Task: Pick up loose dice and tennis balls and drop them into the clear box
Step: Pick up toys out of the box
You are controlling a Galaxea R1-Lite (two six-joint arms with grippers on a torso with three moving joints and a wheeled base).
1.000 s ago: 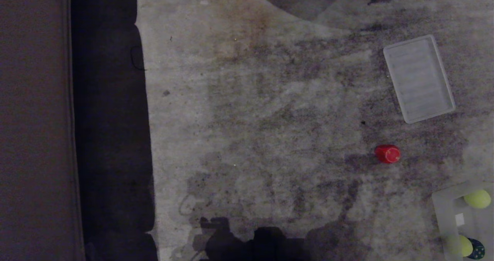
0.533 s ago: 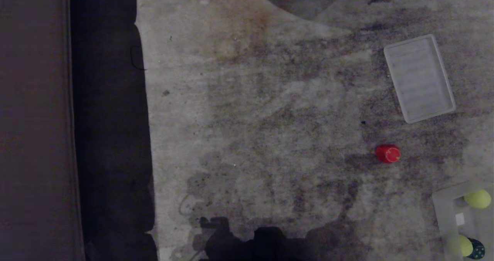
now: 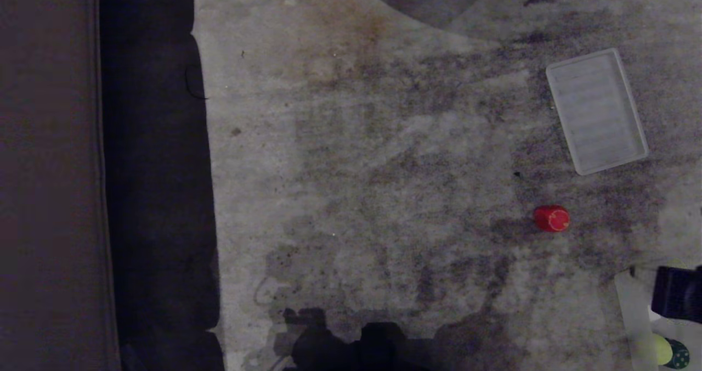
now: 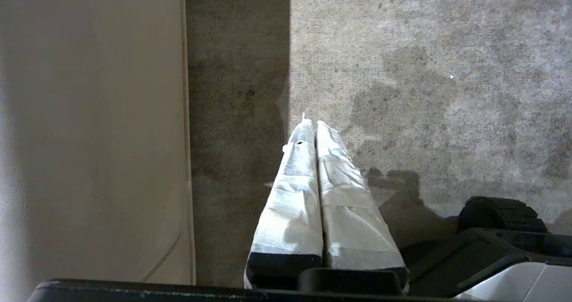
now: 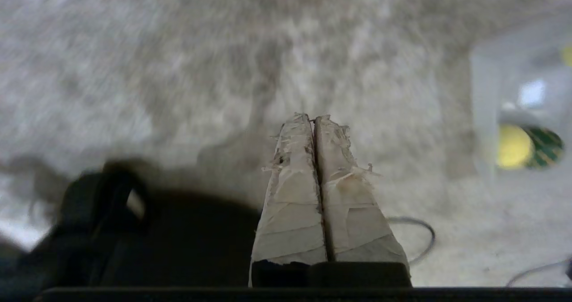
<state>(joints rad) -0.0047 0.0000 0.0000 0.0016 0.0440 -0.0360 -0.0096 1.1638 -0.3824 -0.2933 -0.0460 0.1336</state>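
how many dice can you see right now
2. A red die lies loose on the floor below the lid; a dark green die sits in the clear box beside a tennis ball. The right arm covers part of the box, so more may be hidden.

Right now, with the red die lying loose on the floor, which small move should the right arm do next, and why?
Probably carry the right pincer, shut and empty, toward the red die and open it on the way. The die lies alone on the floor, outside the clear box, which already holds a tennis ball and the dark green die. The left pincer rests shut.
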